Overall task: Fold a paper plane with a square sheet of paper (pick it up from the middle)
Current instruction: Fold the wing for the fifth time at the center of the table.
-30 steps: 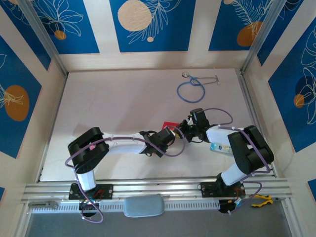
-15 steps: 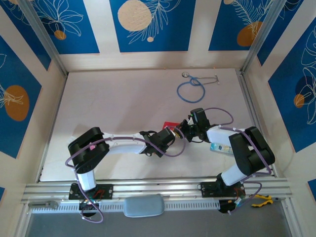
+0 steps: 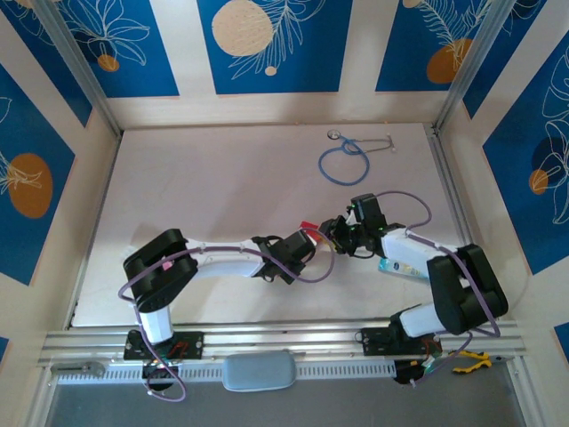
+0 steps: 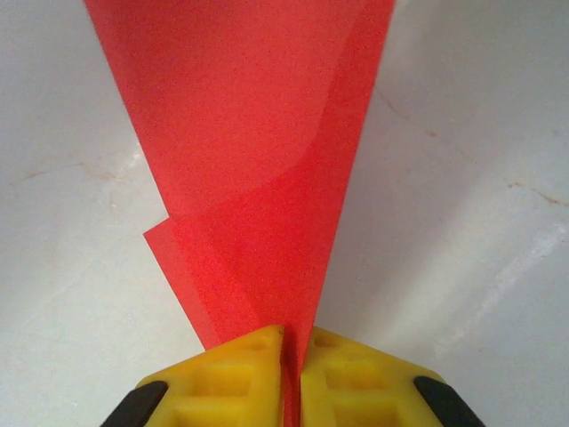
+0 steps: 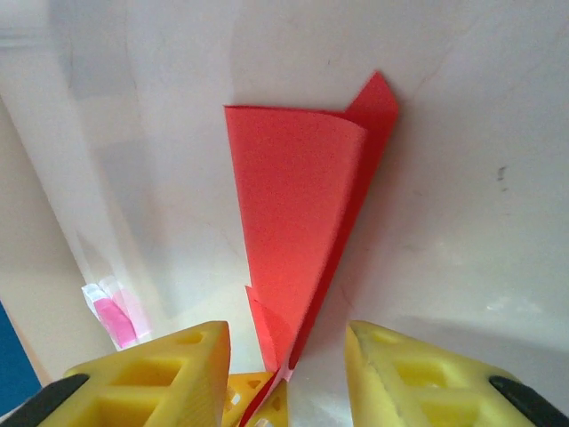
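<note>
Folded dart of thin bright red paper (image 4: 258, 178), middle of the white tabletop (image 3: 196, 187).
Left gripper (image 4: 292, 347) pinched tight on its narrow end; right gripper (image 5: 289, 356) part-open astride it, holding nothing; it should close squarely on the crease.

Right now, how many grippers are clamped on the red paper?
1. The left gripper pinches the red paper at its narrow end; the right gripper stands open around that end.

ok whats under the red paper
Bare white table shows on both sides of the folded red paper; the patch directly beneath it is covered. Its near end is pinched in the shut left tool.
</note>
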You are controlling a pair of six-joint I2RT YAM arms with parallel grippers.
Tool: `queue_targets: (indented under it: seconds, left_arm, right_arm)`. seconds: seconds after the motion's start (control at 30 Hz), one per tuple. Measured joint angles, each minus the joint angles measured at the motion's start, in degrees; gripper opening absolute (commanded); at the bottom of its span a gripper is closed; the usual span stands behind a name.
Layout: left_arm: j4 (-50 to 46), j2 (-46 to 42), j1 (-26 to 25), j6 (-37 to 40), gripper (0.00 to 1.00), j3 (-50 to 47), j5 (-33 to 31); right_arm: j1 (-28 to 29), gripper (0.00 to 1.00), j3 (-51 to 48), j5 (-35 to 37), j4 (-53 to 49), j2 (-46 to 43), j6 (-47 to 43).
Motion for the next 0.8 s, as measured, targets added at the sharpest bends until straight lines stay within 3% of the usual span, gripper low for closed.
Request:
queue_targets:
  seconds: [0.37,0.8]
  left_arm:
    - [0.9,1.6,0.9,-1.3,0.07,1.7,6.2]
    - [7.1,1.8,7.3,-6.8,0.05,-0.3,23.8]
  right_arm:
    - [-3.1,0.41,-2.0,1.2,-6.6,-7.2,-3.2]
    - [-2.9,0.41,-5.0,-0.4,-7.4,-11.1,-4.0]
